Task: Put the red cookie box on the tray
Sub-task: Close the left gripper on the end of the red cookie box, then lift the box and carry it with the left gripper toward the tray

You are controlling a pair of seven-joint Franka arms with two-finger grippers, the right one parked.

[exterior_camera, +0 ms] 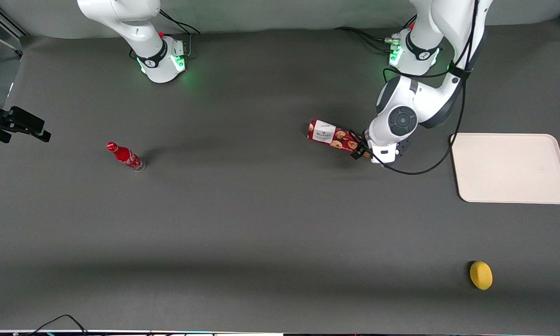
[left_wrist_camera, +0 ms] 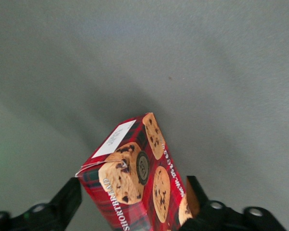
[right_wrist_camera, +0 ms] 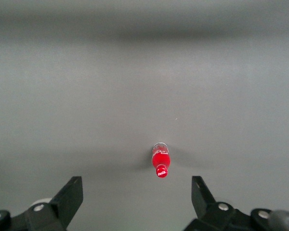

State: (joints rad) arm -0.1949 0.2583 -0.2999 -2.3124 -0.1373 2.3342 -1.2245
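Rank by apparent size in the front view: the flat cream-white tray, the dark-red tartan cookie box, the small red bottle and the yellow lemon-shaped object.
1. Cream-white tray, by far the largest.
2. Tartan cookie box, with one end between the fingers of the left gripper.
3. Red bottle.
4. Yellow object, close to the bottle, so this order is unsure.

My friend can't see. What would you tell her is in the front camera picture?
The gripper holds one end of a red cookie box near the table's middle. A cream tray lies bare toward the working arm's end, with a yellow lemon nearer the camera and a red bottle toward the parked arm's end.
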